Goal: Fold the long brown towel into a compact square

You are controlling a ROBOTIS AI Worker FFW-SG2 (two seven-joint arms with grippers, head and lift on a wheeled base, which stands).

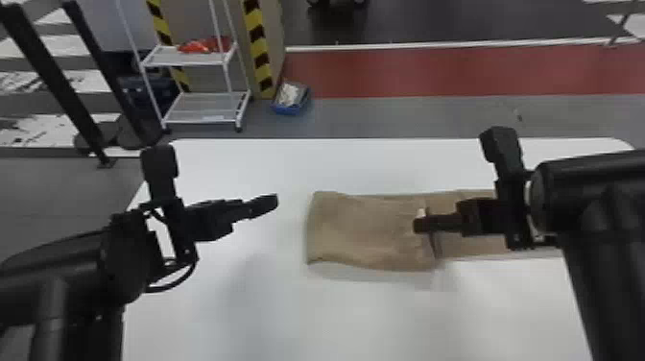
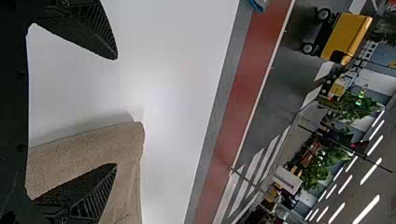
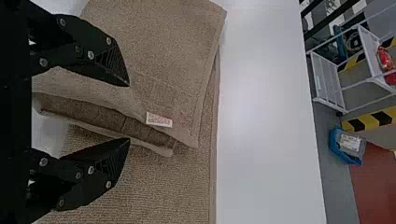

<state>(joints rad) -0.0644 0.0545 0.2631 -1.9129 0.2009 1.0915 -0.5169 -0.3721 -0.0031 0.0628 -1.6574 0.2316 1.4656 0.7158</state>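
Right gripper [image 1: 416,224]: right of centre in the head view, over the towel [image 1: 360,230]; fingers spread, with folded towel edges seen through the gap; contact cannot be determined. Left gripper [image 1: 274,200]: left of centre, above the white table [image 1: 336,317], apart from the towel; fingers spread, gap unfilled. The left arm [image 1: 67,264] enters at lower left, its gripper directed toward the centre of the frame; the right arm [image 1: 595,201] enters at the right edge, its gripper directed left. The towel lies flat from the centre toward the right edge, one section doubled over the long strip, its near border slightly wavy. Material: brown pile fabric with stitched hems; the table is smooth, with rounded far corners. The right wrist view details the stacked layers, a raised, open fold, a woven band and a small white label [image 3: 159,120] near the layered edges. The left wrist view adds a yellow cart [image 2: 346,37] at upper right; the head view gives a white shelf rack [image 1: 201,115] at upper left and a blue bin [image 1: 289,109] beside it.
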